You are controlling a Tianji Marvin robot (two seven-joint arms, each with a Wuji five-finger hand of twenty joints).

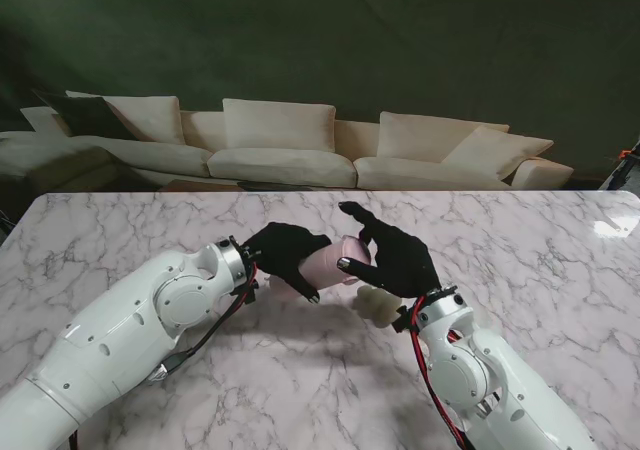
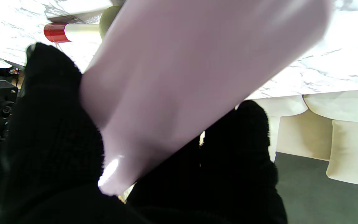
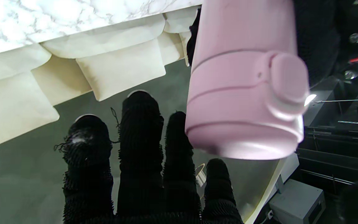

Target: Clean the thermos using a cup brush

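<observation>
Surroundings: we see a cream sofa beyond the far edge of the marble table, and its cushions also show in both wrist views.
In the way: a pale, knobbly object, perhaps the cup brush head, sits just under our right hand's wrist; we cannot tell whether it is held.
Other item: in the left wrist view a white rod with a red end lies on the marble past the thermos.
Left hand: our left hand is wrapped around the body of the pink thermos, holding it off the table, tilted.
Right hand: our right hand is released, fingers spread, just beside the thermos's lid end.
Thermos: held by our left hand alone over the table's middle, lid on.
</observation>
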